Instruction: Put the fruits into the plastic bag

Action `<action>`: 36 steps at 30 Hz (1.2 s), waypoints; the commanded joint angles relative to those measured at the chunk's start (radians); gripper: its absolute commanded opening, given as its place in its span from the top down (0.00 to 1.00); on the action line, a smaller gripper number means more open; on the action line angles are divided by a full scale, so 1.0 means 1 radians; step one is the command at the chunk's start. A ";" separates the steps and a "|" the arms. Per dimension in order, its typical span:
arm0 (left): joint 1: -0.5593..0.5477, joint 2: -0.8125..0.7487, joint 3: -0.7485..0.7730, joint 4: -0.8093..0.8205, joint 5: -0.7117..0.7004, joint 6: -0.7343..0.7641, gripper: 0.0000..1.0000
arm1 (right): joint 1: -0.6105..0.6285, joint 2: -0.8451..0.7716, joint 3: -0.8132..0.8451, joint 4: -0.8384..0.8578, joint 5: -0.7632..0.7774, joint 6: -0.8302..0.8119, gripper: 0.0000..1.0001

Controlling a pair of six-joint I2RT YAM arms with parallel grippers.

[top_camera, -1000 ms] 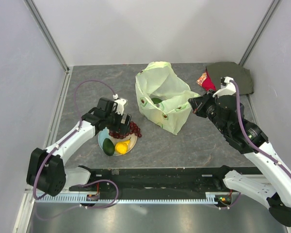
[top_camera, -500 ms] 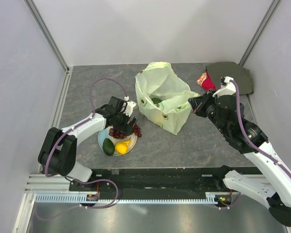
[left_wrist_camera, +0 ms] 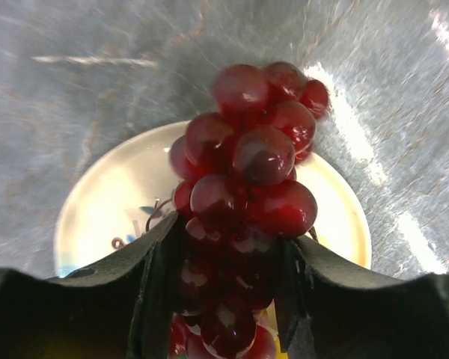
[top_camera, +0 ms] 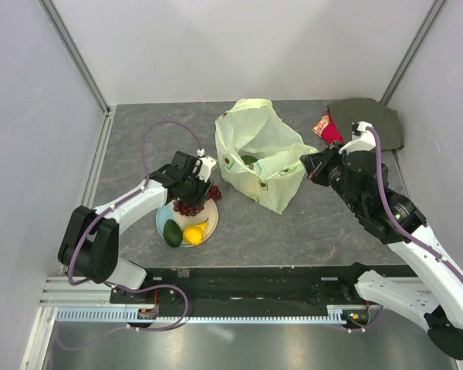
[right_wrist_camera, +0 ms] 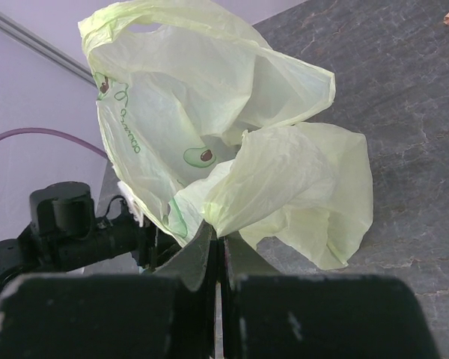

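Note:
My left gripper (top_camera: 197, 185) is shut on the dark red grape bunch (top_camera: 194, 202), which lies between its fingers on the pale plate (left_wrist_camera: 105, 209); the bunch fills the left wrist view (left_wrist_camera: 243, 179). A green avocado (top_camera: 173, 233) and a yellow pear (top_camera: 193, 232) lie on the plate (top_camera: 210, 223). The pale green plastic bag (top_camera: 258, 150) stands open at mid-table with another avocado (top_camera: 249, 160) inside. My right gripper (top_camera: 309, 166) is shut on the bag's right edge (right_wrist_camera: 232, 194) and holds it up.
A dark green cloth (top_camera: 374, 119) with a red packet (top_camera: 328, 128) lies at the back right. Grey walls close the table on three sides. The left arm's purple cable (top_camera: 166, 131) loops above the table.
My left gripper has swung right from the plate's left side and closed on the grape bunch. The right arm and bag have not moved.

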 commanded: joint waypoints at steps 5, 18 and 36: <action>0.015 -0.190 0.034 0.075 -0.072 -0.017 0.58 | -0.003 0.002 0.009 0.029 0.017 -0.004 1.00; 0.041 -0.451 0.278 0.046 0.298 -0.238 0.60 | -0.001 -0.010 0.005 0.030 0.022 -0.010 1.00; -0.124 -0.071 0.703 0.319 0.540 -0.373 0.62 | -0.001 -0.034 -0.004 0.052 0.011 -0.006 1.00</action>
